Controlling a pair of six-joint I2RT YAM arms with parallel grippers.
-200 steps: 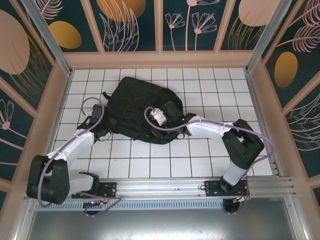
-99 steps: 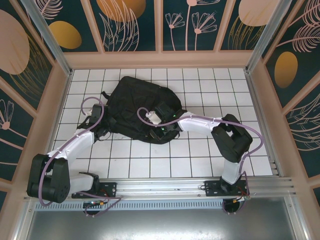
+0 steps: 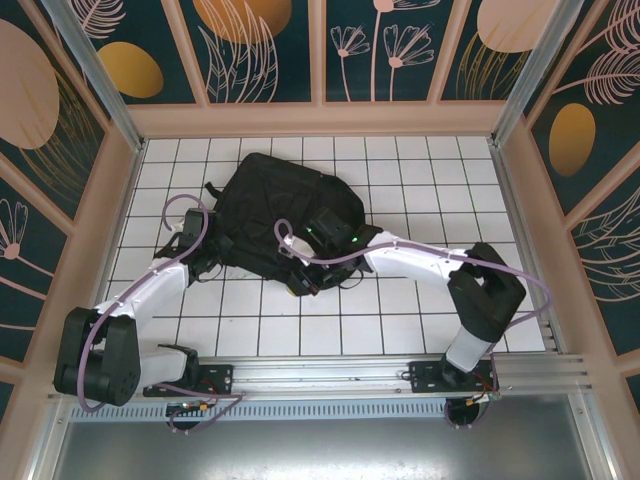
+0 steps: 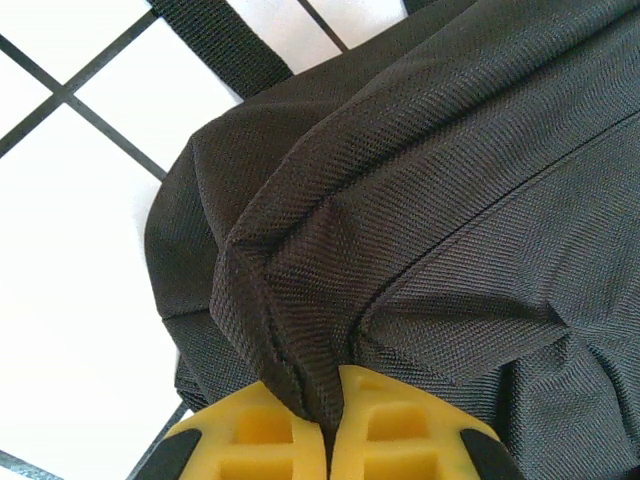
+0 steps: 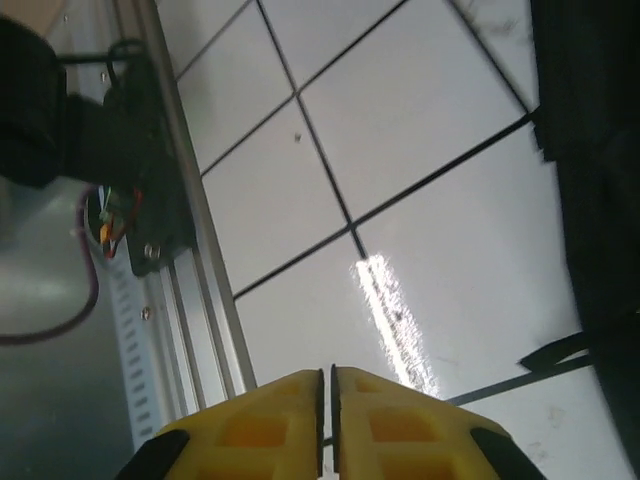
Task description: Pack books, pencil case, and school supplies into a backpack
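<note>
left gripper (image 4: pixel 328 428): the yellow fingers are clamped together on a raised fold of black fabric, at the 8 o'clock edge of the backpack (image 3: pixel 270 200).
right gripper (image 5: pixel 327 390): the fingers are drawn nearly together with a thin slit left between them. Nothing is held. It is poised over white tiles by the backpack's 6 o'clock edge.
backpack: it is laid on the tiled table (image 3: pixel 430 170), toward 11 o'clock from the centre.
strap (image 4: pixel 225 40): it is laid across tiles.
rail (image 5: pixel 215 320): it is seen at 6 o'clock.

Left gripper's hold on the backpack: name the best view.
Left wrist: a backpack fold sits pinched between the left gripper's yellow fingers. Top external gives the whole backpack, the gripper at its left side, the pinch too small. Right wrist catches the backpack's dark edge.
</note>
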